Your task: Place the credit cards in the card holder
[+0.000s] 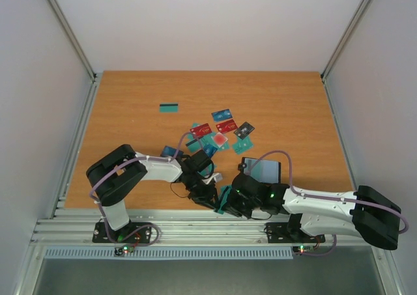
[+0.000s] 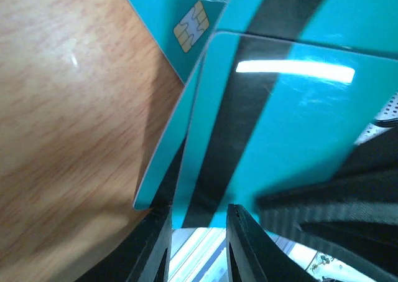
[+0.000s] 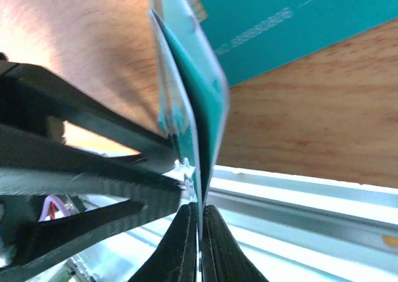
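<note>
The teal cards I mean to load are off the worktop. They form a thin stack standing on edge above the near rim, held by my right arm. My right pincer is pressed together on the stack's lower edge, and the cards rise out of it edge-on. My left pincer is part open beside the same stack, not yet gripping it, and a black-striped face fills that wrist's view.

The card holder lies open and flat on the worktop, just beyond the meeting point and to its right. It is nearer my right arm than my left, with its pale inside facing up. As I judge it, the coming move turns on that mismatch. The stack stands upright with its long side running roughly away from me, so it must be tipped flat and carried back and to the right.

The loose cards lie scattered farther out, and a lone card sits well apart on the left.
</note>
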You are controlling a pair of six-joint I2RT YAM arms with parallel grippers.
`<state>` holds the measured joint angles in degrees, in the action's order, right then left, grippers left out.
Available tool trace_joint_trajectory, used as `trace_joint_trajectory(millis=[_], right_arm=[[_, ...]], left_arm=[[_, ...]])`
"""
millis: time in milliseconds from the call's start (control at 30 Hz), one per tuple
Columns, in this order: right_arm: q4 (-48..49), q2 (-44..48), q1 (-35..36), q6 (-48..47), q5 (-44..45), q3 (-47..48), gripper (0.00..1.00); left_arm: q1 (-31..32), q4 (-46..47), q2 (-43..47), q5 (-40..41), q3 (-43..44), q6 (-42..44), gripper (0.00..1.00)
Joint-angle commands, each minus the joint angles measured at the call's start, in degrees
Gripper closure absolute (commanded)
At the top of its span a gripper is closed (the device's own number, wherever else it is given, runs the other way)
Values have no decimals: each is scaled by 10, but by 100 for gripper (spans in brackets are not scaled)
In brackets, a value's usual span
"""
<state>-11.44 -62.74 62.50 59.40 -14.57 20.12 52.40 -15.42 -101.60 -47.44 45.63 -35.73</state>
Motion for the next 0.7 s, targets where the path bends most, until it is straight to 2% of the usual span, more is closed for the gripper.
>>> trace_joint_trajectory(millis=[0, 233, 400, 533, 667], right_arm=[[-97, 2, 4, -19, 33, 32, 98], [-167, 18, 3, -58, 55, 75, 99], [-151, 74, -22, -132, 61, 72, 99], [-113, 121, -71, -207, 9, 75, 99], [-101, 148, -140, -280, -77, 104, 99]], left_arm=[[5, 7, 11, 28, -1, -4, 74], [-2, -48, 62, 82, 17, 4, 76], [-55, -117, 156, 111, 41, 28, 72], [-118, -146, 222, 84, 53, 47, 64], [-167, -157, 262, 6, 76, 68, 57]])
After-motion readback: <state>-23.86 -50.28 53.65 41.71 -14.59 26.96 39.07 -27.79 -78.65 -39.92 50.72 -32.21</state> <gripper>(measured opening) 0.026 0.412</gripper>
